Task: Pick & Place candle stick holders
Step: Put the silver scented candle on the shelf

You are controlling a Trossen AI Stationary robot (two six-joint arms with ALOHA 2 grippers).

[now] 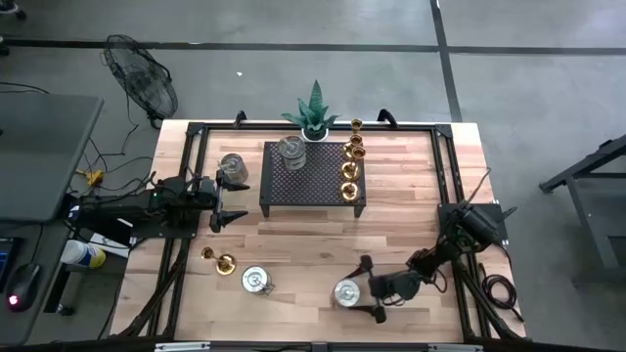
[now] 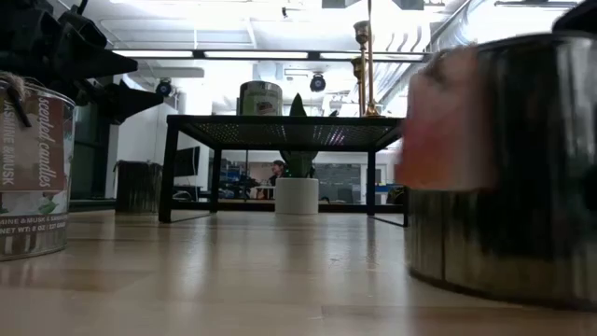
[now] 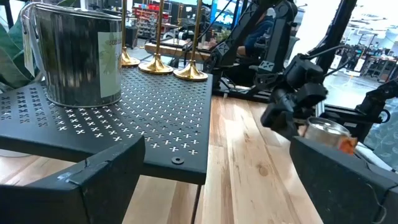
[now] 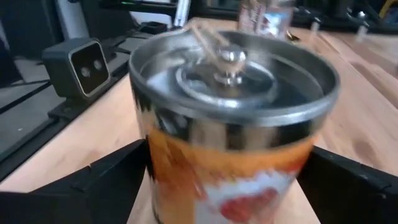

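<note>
Tins, shiny, cylindrical, knob-lidded

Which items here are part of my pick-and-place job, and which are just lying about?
Job:
brass holders on the rack
brass holder on the table
silvery tins, one between the right gripper's open fingers

Lying about:
black rack
potted plant
</note>
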